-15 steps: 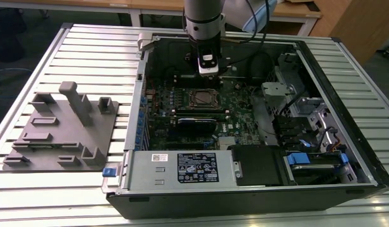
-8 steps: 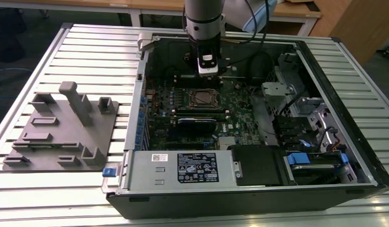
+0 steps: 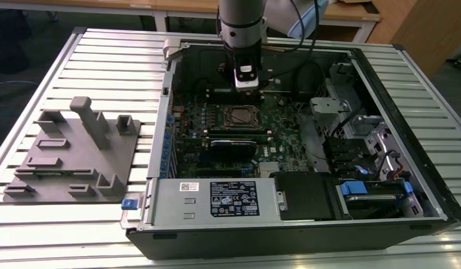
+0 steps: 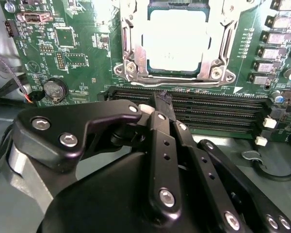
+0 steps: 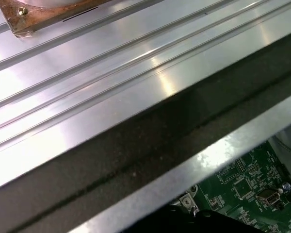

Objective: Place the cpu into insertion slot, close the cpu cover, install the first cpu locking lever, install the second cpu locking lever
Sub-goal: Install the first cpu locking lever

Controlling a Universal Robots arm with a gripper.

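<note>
Hanging inside the open case [image 3: 410,185], the end effector [image 4: 161,99] sits just past the far edge of the slot [image 3: 241,116], above the long black card slots [image 4: 203,104] beside it. Its fingers [image 4: 160,145] press together with nothing between them, so it is closed and empty. The cpu [image 4: 177,41] already lies in the slot, its pale metal top showing through the cut-out of the cover [image 4: 132,46], which lies flat over it. The slot sits in the green board [image 3: 283,120], roughly midway along the board's far half. Toward the exterior view's left of the case, a grey fixture [image 3: 73,154] rests on the ribbed metal counter [image 3: 111,56]. A strip of that counter's grooved surface [image 5: 111,63] and the case's dark wall [image 5: 150,141] show in the first wrist view.
</note>
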